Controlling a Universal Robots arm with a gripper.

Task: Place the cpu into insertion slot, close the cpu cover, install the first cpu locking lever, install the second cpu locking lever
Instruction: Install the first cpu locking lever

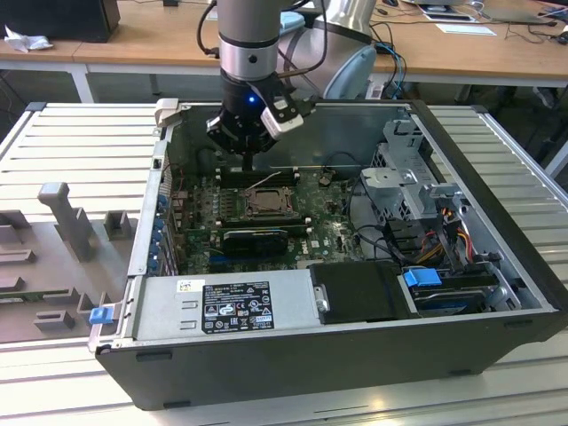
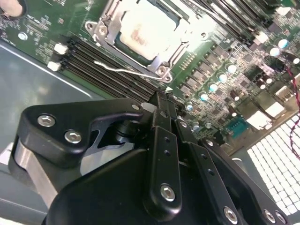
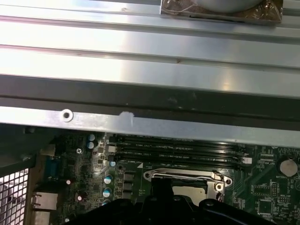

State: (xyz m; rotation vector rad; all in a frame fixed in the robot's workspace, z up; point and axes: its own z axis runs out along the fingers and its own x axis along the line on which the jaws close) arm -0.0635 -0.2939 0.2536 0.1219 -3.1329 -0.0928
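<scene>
Case (image 1: 311,373), lid off, lay on the slatted table (image 1: 80,151) w/ the arm reaching in from above. Claw (image 1: 249,165) hung over the motherboard (image 1: 200,222), just behind the insertion slot (image 1: 264,203), near it but not touching. In the second wrist view the claw (image 2: 158,99) looked pinched together w/ nothing held, above the memory slots (image 2: 98,65).

Cpu cover (image 2: 180,28) appeared to be down on the slot, and the cpu (image 2: 143,28) sat inside its window, pale face up. One wire locking lever (image 2: 123,70) stood loose, sticking out past the slot's edge toward the claw, so not latched.

Risks, as a judgement:
- Lever is thin and springy. A narrow tip could slip off mid-push and hit the memory slots or small board parts nearby.
- Pushing straight down w/o steering it sideways may miss the retaining hook, so the lever pops back up.
- If the cover wasn't fully seated, forcing the lever could load the cpu unevenly and harm the contacts underneath.
</scene>
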